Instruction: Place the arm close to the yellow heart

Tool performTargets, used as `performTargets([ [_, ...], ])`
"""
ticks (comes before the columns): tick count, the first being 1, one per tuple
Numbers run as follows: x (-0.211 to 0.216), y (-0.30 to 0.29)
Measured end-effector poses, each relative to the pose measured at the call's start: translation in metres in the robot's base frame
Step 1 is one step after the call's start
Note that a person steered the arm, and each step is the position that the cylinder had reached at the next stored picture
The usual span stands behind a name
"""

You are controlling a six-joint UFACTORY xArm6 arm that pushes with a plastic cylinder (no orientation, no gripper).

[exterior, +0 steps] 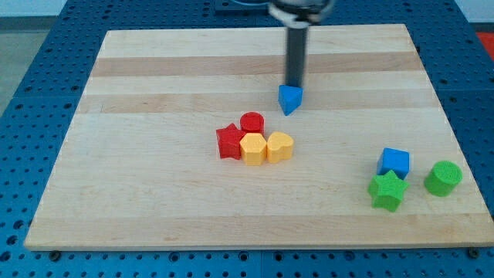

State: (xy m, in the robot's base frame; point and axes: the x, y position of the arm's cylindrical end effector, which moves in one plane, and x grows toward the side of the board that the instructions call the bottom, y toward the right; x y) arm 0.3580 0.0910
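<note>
The yellow heart [280, 146] lies near the board's middle, at the right end of a tight cluster. A yellow hexagon [252, 149] touches it on its left. A red star [229, 142] and a red cylinder [252, 123] complete the cluster. My tip [293, 84] is at the top edge of a blue triangular block [290, 99], touching or nearly touching it. The tip is above the yellow heart in the view, with the blue block between them.
A blue cube [394, 162], a green star [387, 190] and a green cylinder [442, 177] sit at the board's lower right. The wooden board [154, 93] rests on a blue perforated table.
</note>
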Motion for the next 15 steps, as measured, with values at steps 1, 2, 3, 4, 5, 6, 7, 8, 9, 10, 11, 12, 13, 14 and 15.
performTargets([
  [1,0.000,0.068],
  [2,0.007,0.087],
  [3,0.005,0.026],
  [4,0.005,-0.016],
  [5,-0.018,-0.043],
  [6,-0.023,-0.075],
  [7,0.000,-0.105],
  [8,0.000,-0.105],
  [9,0.022,-0.085],
  [10,0.023,-0.083],
  [11,0.051,-0.053],
  [12,0.080,-0.031],
  [13,0.080,-0.031],
  [14,0.114,-0.029],
  [15,0.112,-0.032],
])
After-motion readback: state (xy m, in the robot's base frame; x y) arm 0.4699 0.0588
